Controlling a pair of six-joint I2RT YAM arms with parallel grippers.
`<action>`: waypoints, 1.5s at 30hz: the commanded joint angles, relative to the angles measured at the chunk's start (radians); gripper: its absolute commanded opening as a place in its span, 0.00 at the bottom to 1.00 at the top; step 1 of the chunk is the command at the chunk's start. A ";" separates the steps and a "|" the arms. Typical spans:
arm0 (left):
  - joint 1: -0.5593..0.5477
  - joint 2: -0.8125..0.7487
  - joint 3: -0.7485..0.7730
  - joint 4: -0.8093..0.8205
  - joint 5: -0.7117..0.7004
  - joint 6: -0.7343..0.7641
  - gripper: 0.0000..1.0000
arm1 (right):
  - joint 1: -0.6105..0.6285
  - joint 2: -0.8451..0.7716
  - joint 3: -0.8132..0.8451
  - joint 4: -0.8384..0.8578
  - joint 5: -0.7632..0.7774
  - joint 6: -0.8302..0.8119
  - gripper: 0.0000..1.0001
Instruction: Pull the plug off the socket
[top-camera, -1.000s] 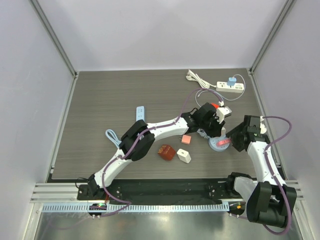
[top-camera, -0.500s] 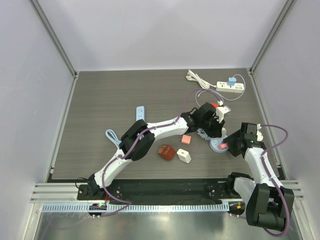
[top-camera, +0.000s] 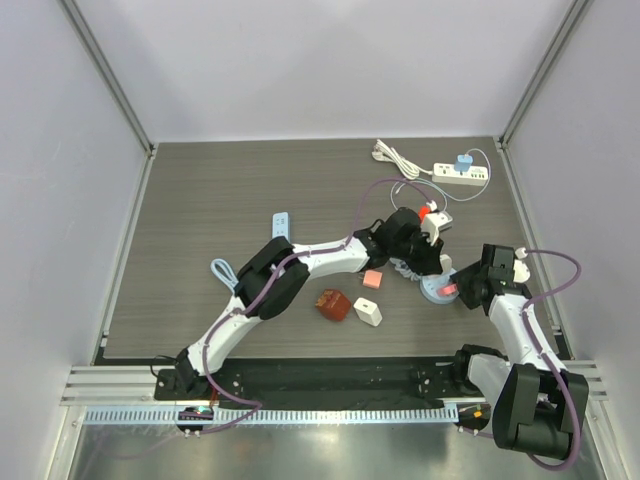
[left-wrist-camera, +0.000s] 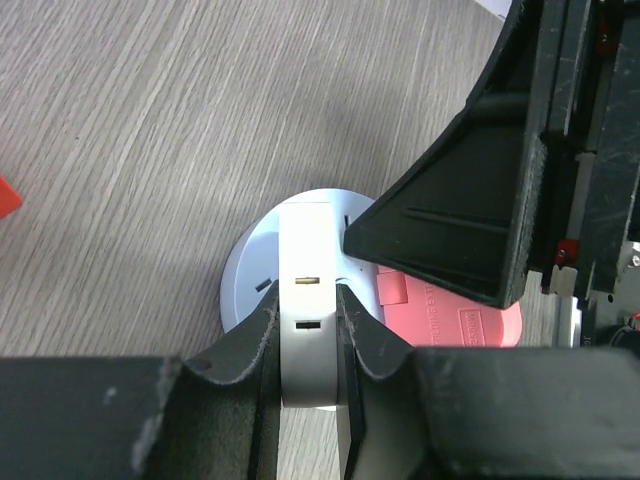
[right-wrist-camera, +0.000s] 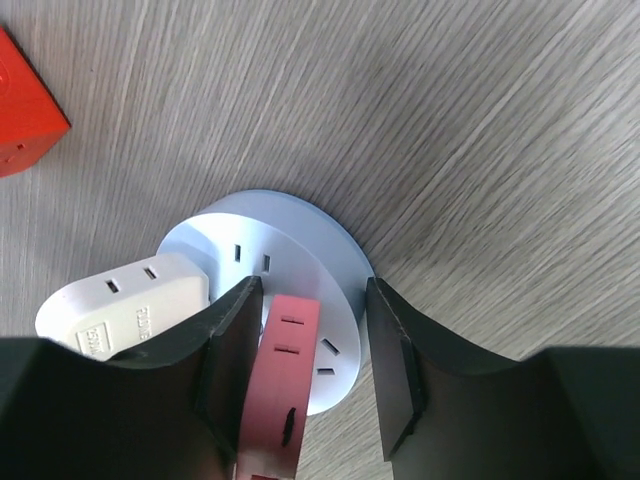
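Across the dark wood-grain table (top-camera: 200, 200), nothing on the left has shifted since a second ago: the coiled blue cable (top-camera: 224, 272), the glossy red block (top-camera: 333, 304) and the white cube (top-camera: 368, 314) lie where they lay. Further right, the left gripper (left-wrist-camera: 306, 305) stays clamped, its matte black fingers pressed on both flat sides of the white plug (left-wrist-camera: 308, 250) — a smooth plastic slab with slots in its face, standing in the round socket (right-wrist-camera: 300, 235). That socket, a pale blue disc with slotted outlets, rests flat on the table toward the right side, between the two grippers. Beside the white plug stands the pink plug (right-wrist-camera: 280, 380), also on the disc. The change is on the right: the right gripper (right-wrist-camera: 310, 320) has come in lower and closer and its jaws have narrowed. They now straddle the pink plug — one finger at its side, a gap showing at the other. At the back right lies a white power strip (top-camera: 460, 176).
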 joint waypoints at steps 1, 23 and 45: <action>-0.018 -0.092 0.021 0.154 0.166 -0.030 0.00 | -0.002 0.029 -0.024 -0.031 0.082 -0.018 0.48; -0.014 0.077 0.377 -0.138 0.307 -0.239 0.00 | -0.002 0.080 -0.027 0.017 0.058 -0.058 0.47; 0.091 -0.250 0.017 -0.214 0.008 -0.067 0.00 | 0.001 0.048 -0.022 0.015 0.045 -0.073 0.48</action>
